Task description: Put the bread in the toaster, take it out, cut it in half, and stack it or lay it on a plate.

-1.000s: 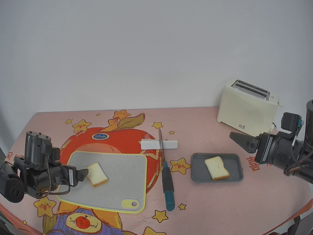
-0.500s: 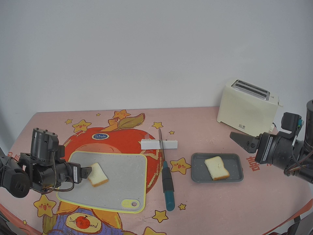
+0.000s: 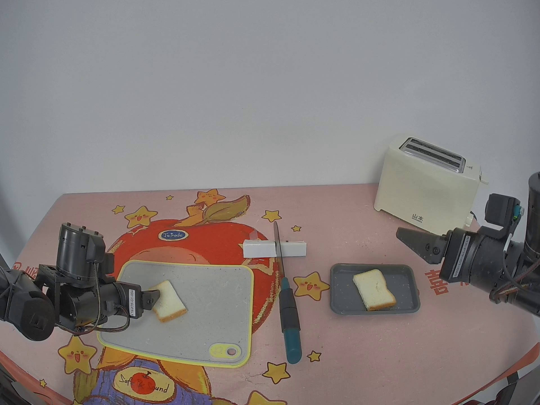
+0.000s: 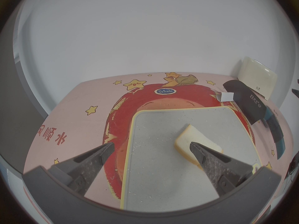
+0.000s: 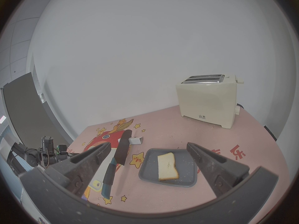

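A pink tablecloth [image 3: 349, 220] printed with a big red apple [image 3: 191, 243] and yellow stars spreads beneath my left fingers [image 4: 90, 162] and my right fingers [image 5: 215, 168]. A small white block [image 3: 274, 248] sits on it, between the two pairs and well apart from both. A plain pale wall [image 3: 270, 74] rises far beyond them.

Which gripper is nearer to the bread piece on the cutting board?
Left. The left gripper, open, is close beside the bread piece over the cutting board; the right gripper hangs far off, near the toaster.
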Robot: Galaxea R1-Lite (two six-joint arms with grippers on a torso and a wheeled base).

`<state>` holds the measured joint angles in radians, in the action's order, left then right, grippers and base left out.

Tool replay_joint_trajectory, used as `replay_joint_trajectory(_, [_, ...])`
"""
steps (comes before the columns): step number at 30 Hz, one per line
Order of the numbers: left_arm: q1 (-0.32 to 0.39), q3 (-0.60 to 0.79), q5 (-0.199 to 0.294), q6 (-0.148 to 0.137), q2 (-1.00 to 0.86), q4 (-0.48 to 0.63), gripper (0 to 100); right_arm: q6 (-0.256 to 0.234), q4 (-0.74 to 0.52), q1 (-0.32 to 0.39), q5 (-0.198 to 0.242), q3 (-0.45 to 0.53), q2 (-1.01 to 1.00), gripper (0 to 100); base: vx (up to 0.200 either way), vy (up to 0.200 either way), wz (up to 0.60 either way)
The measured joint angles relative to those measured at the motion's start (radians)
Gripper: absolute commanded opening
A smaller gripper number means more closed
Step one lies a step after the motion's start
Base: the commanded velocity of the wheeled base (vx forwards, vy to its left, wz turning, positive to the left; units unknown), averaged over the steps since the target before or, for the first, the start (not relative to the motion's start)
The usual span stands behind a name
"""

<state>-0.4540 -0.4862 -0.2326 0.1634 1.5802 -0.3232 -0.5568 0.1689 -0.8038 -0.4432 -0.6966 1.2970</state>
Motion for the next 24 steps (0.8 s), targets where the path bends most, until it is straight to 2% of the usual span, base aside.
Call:
replay_joint_trajectory(4, [0.000,0.002,0.000,0.000,0.000,-0.001,100,0.002,0.001,0.000,0.000,0.000,-0.001,100,0.000,0.000,0.00])
replay_joint_trajectory(5, [0.000,0.003,0.000,0.000,0.000,0.000,0,0.002,0.001,0.000,0.000,0.000,-0.001,100,0.000,0.000,0.00])
replay_joint_trajectory(24, [-0.001,0.005,-0.001,0.005,0.001,-0.001,0,0.004,0.000,0.006,0.000,-0.001,-0.003,100,0.000,0.000,0.00])
